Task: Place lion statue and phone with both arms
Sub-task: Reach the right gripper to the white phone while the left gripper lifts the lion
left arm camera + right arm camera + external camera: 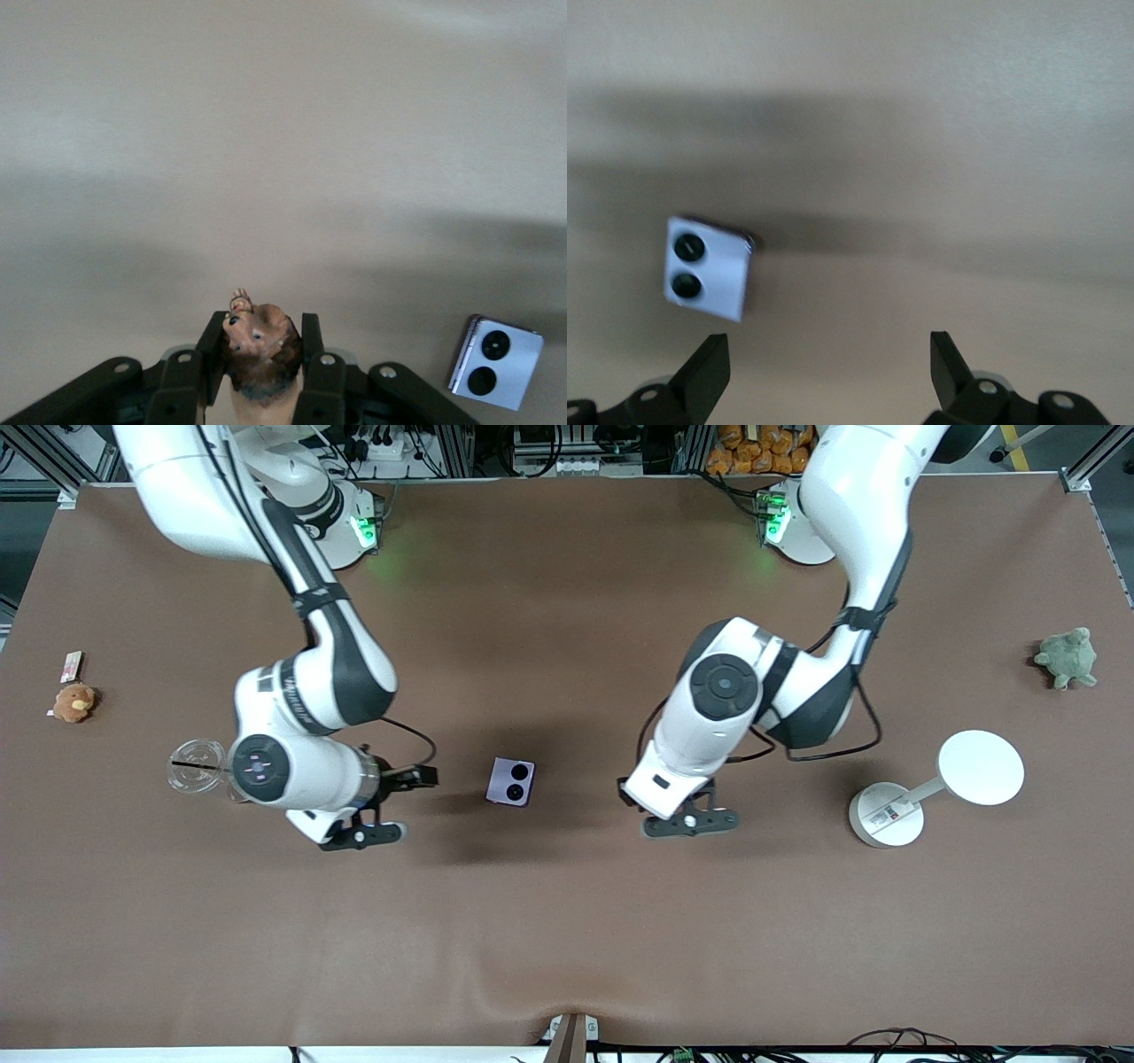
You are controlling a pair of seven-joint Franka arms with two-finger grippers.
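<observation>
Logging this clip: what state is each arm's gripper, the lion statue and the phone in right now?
Left gripper: shut on the lion statue, above the table.
Lion statue: held between the fingers.
Right gripper: open, empty, in the air.
Phone: folded, flat on the table, two camera circles up, ungripped.

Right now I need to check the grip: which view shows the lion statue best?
The left wrist view: the lion statue sits clamped in the left gripper. The front view hides it under the arm; the right wrist view lacks it.

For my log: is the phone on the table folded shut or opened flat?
Folded shut. The phone lies flat on the table as a small square, two camera circles facing up; the left wrist view shows its two halves stacked.
</observation>
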